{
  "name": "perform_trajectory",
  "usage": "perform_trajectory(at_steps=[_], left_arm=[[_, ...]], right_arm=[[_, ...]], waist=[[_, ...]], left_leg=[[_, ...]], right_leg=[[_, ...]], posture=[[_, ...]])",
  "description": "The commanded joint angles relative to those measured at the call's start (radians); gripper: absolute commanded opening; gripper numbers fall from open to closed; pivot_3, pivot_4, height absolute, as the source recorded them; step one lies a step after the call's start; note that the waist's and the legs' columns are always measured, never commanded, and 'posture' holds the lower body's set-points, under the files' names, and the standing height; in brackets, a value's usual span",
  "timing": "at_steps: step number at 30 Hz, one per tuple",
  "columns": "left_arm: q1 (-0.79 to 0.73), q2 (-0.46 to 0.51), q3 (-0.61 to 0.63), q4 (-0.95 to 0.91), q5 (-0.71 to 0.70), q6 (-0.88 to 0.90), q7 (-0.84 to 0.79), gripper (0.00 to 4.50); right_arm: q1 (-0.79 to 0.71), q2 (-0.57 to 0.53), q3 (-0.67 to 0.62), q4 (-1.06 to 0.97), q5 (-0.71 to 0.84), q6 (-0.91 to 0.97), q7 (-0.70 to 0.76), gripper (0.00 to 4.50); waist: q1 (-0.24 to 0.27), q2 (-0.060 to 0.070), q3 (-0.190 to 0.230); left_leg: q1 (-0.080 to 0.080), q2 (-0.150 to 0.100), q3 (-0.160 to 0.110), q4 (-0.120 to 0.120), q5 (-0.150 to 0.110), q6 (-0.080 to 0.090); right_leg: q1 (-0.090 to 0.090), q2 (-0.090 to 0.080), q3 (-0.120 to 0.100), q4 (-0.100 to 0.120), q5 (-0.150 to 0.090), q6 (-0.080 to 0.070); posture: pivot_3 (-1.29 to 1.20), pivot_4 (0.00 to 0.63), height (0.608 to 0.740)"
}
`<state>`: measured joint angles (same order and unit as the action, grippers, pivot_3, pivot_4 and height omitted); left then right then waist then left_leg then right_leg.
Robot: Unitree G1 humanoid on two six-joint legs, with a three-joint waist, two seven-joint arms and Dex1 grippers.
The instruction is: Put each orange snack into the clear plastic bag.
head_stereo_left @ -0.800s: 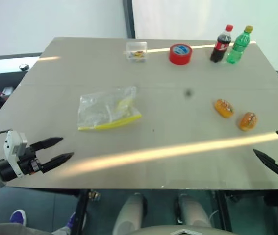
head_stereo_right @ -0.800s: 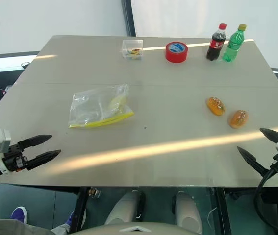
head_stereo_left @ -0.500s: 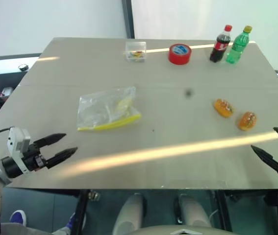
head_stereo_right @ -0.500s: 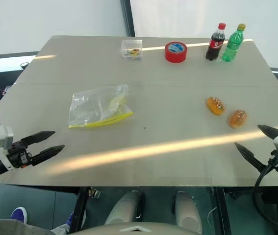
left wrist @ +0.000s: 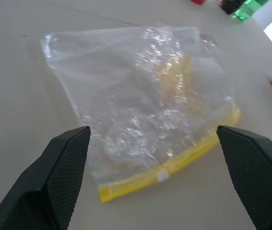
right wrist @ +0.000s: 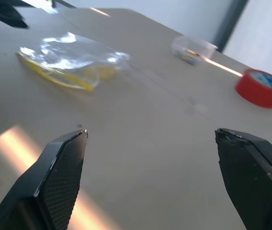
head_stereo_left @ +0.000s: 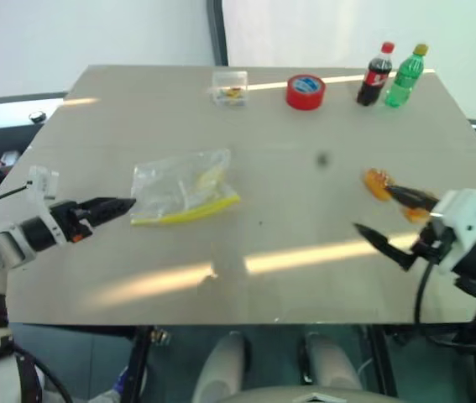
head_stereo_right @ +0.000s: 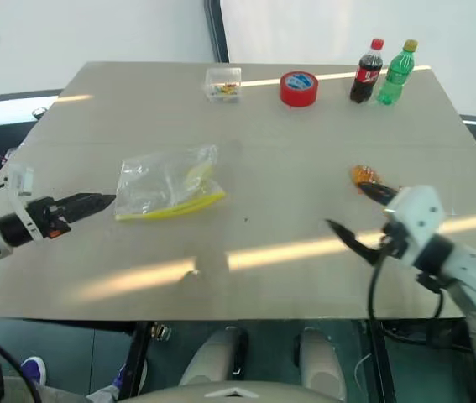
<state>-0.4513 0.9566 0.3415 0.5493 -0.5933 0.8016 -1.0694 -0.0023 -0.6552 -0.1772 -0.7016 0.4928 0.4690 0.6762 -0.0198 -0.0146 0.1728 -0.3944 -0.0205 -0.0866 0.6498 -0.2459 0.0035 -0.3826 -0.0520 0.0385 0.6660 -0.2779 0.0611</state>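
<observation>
Landmark for this entry: the clear plastic bag (head_stereo_left: 185,186), lying flat on the table (head_stereo_left: 263,109), yellow zip strip along its near edge.

Left gripper (head_stereo_left: 120,206): just beside the bag's left edge, pointing at it, jaws spread, holding nothing. In the left wrist view the bag sits squarely between the two fingers.

Right gripper (head_stereo_left: 393,220): well to the right of the bag, jaws spread wide, empty. One orange snack (head_stereo_left: 376,183) shows just past its upper finger; the arm partly covers the second snack, which lies just right of the first.

Other items, all beyond the bag toward the far edge: small clear box (head_stereo_left: 230,87), red tape roll (head_stereo_left: 306,91), cola bottle (head_stereo_left: 373,74), green bottle (head_stereo_left: 408,75).

Step in hand, as I judge it: left side to secure the bag, right side to go to the bag and help open it.

Notes for doing it well:
- Pinch one film layer at the mouth, not both, or the bag stays sealed flat.
- Film is slick and crinkled; come in low, or it will slide away.
- Straddle the snack across its narrow width; the glossy wrapper may slip.
- Lift the mouth before bringing the snack over.
</observation>
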Motion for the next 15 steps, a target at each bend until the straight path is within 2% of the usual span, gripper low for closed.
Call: perform_trajectory(at_steps=[1,5,10,15], left_arm=[[-0.105,0.026,-0.058,0.168,0.092,-0.056,-0.004,4.47],[-0.279,0.014,-0.162,0.38,0.192,-0.077,-0.078,4.47],[-0.405,-0.018,-0.257,0.583,0.323,-0.189,-0.155,4.47],[-0.477,-0.061,-0.295,0.674,0.365,-0.138,-0.366,4.47]], right_arm=[[-0.076,0.026,0.084,-0.01,-0.023,-0.01,-0.023,4.37],[-0.157,0.055,0.188,0.012,-0.05,-0.024,-0.009,4.37],[-0.185,0.065,0.237,0.02,-0.071,-0.043,0.002,4.37],[-0.175,0.061,0.241,0.013,-0.082,-0.053,0.006,4.37]], waist=[[0.0,-0.001,0.0],[0.004,-0.004,0.001],[0.003,-0.004,0.002],[0.004,-0.004,0.002]], left_leg=[[-0.002,-0.001,0.0,0.0,0.0,0.0],[-0.006,-0.003,-0.001,0.001,0.0,0.0],[-0.007,-0.004,0.0,0.003,0.0,0.0],[-0.006,-0.004,0.001,0.004,0.001,-0.001]], right_leg=[[-0.002,0.0,0.0,0.001,0.0,0.0],[-0.006,0.0,0.0,0.004,0.0,0.0],[-0.009,-0.001,0.001,0.009,0.0,0.0],[-0.009,0.0,0.002,0.013,0.0,0.0]], posture=[[0.0,0.15,0.74],[0.0,0.15,0.74],[0.0,0.15,0.74],[0.0,0.15,0.74]])
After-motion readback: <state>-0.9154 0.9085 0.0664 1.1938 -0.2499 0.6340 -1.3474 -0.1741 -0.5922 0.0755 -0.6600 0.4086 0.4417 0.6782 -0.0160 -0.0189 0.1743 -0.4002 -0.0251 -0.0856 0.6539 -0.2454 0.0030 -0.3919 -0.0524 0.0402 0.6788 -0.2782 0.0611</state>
